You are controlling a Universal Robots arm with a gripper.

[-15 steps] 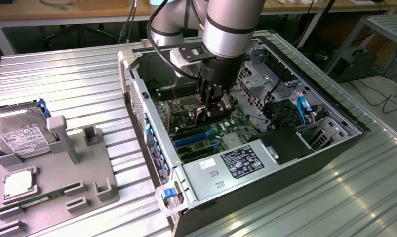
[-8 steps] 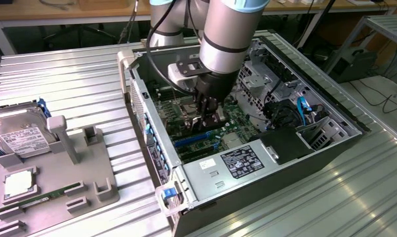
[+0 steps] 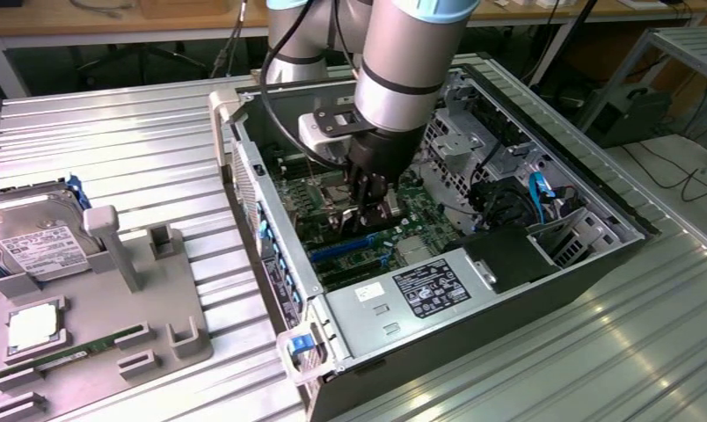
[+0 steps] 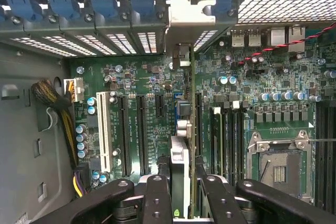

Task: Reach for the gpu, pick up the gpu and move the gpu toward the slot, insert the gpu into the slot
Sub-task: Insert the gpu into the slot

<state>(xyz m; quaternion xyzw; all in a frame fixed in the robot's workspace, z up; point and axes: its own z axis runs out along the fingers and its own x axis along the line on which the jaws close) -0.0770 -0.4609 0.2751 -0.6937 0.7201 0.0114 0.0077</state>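
Exterior view: I reach into an open, dark metal computer case [image 3: 635, 224] that lies on its side on a ribbed metal worktop [image 3: 131, 141]. The case holds a green motherboard [image 4: 157, 77], a boxy silver power supply [image 3: 430, 290] with a printed label, and a perforated drive cage [image 3: 459, 132].

My jaws [image 3: 369, 204] are clenched on the gpu [image 4: 180, 156], one black finger [image 4: 157, 198] on each face of the card. In the wrist view the card stands edge-on, thin and flat, and its silver bracket [image 4: 191, 19] lies against the vented rear wall of the case.

The card hangs over the middle of the board, just above the bright-blue slot [image 3: 333, 251]. I cannot tell whether its lower edge touches the slot.

Black memory slots [image 4: 226, 140] and a square metal CPU socket [image 4: 278, 166] lie on one side of the card. Two long black slots [image 4: 140, 135] and one white slot [image 4: 105, 129] lie on the other. A yellow-and-black cable bundle [image 4: 58, 103] hangs near the case wall.

At the exterior view's left, a grey fixture [image 3: 154, 299] carries a silver hard drive [image 3: 31, 242] and a green memory stick [image 3: 66, 356].
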